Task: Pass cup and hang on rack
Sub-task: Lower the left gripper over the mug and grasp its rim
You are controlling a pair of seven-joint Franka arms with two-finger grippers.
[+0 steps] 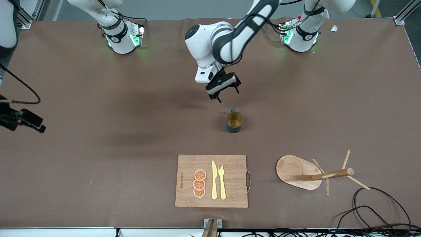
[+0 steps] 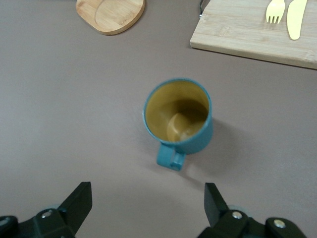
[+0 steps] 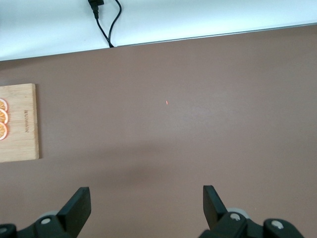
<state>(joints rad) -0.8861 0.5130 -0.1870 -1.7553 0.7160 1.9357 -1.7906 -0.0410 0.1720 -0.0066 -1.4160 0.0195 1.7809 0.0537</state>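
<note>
Cup [image 1: 234,121] upright; rack [image 1: 298,171] base cut off in left wrist view.

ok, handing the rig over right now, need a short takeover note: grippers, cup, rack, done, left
Left gripper: open, empty, over the table just short of the cup.
Right gripper: open, empty, waiting at the right arm's end of the table.
Cup: upright on the table, handle toward the left gripper.
Rack: standing upright beside the cutting board, nearer the front camera than the cup.
Done: nothing.
Left: grasp, pass, hang.
</note>
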